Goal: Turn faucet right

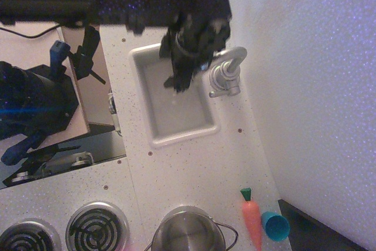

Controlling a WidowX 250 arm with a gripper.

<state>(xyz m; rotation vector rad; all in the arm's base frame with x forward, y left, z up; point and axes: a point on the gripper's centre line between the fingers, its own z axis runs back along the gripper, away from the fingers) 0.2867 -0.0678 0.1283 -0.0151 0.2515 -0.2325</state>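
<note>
End effector [183,74] is seen over the sink [154,123], just left of the faucet [226,74] at the basin's right rim — finger state cannot be told, blurred. Risk judged: spout missed if the push glances off its arch.

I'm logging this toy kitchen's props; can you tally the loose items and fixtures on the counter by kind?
Faucet: 1
Sink: 1
Stove burners: 2
Steel pot: 1
Toy carrot: 1
Teal cup: 1
Total: 7
The gripper hides part of the sink, so anything under it is uncounted.
</note>
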